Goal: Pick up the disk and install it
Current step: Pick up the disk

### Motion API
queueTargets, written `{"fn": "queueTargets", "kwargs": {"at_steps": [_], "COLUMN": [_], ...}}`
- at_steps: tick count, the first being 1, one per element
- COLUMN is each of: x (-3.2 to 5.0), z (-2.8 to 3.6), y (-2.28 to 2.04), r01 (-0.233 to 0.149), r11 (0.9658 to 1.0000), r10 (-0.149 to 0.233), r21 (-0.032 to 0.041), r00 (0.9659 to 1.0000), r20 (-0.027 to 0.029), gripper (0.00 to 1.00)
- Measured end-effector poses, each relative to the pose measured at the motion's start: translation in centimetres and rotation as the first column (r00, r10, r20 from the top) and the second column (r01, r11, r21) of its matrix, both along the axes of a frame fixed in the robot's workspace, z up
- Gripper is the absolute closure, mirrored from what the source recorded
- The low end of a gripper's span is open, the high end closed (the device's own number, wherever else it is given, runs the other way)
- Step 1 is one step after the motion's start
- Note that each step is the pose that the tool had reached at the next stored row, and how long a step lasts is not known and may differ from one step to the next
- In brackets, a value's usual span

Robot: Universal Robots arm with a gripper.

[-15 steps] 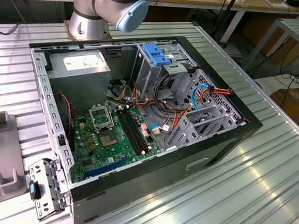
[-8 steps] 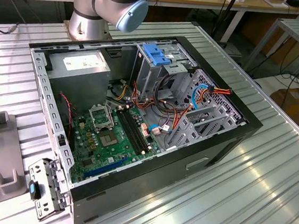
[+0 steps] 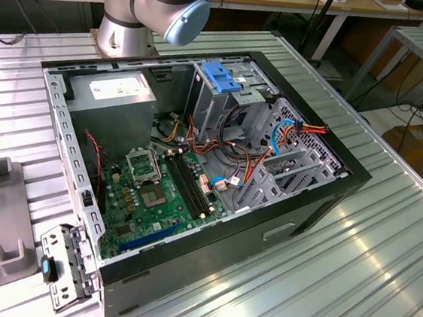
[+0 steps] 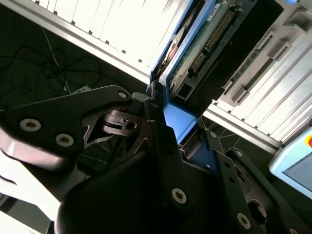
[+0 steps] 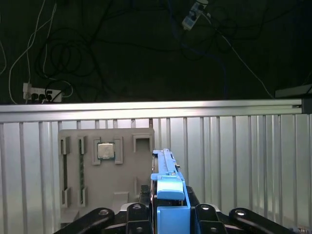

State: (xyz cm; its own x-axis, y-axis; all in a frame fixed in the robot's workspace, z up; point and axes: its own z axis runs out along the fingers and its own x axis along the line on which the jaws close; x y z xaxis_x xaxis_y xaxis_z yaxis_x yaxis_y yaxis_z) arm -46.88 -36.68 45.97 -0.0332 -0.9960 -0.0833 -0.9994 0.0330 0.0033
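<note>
The disk [image 5: 167, 171] stands on edge between my gripper's black fingers [image 5: 204, 214] in the first wrist view, with its blue side rail [image 5: 171, 204] facing the camera. My gripper [image 5: 168, 214] is shut on it, above the ribbed metal table. In the second wrist view the disk [image 4: 207, 44] shows its green circuit board and connector. There the blue rail [image 4: 178, 119] is clamped in my gripper [image 4: 170, 129]. The open computer case [image 3: 312, 207] lies on the table in the exterior view, with its metal drive cage [image 3: 225, 103] at the far side.
A blue plastic bracket [image 3: 221, 76] tops the cage. A grey box with a white sticker [image 3: 116, 92] sits in the case's far corner above the green motherboard [image 3: 155, 190]. A grey fixture [image 5: 105, 165] holding a chip lies on the table. The table edge [image 5: 146, 106] borders a dark floor with cables.
</note>
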Motion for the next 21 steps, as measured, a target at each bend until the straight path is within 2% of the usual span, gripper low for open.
{"fn": "queueTargets", "kwargs": {"at_steps": [4,7,12,15,17,21], "x": [0.0,0.0,0.0,0.0,0.0,0.0], "z": [0.82,1.86,3.12,4.2,4.55,4.88], "y": [0.0,0.0,0.0,0.0,0.0,0.0], "r01": [0.0,0.0,0.0,0.0,0.0,0.0], "r11": [1.0,1.0,1.0,1.0,1.0,1.0], "r10": [0.0,0.0,0.0,0.0,0.0,0.0], "r21": [-0.0018,-0.0019,-0.0018,-0.0018,-0.0018,-0.0076], "r00": [1.0,1.0,1.0,1.0,1.0,1.0], "r20": [-0.0001,-0.0001,0.0,-0.0001,-0.0001,0.0001], "gripper": [0.63,0.63,0.63,0.63,0.63,0.63]}}
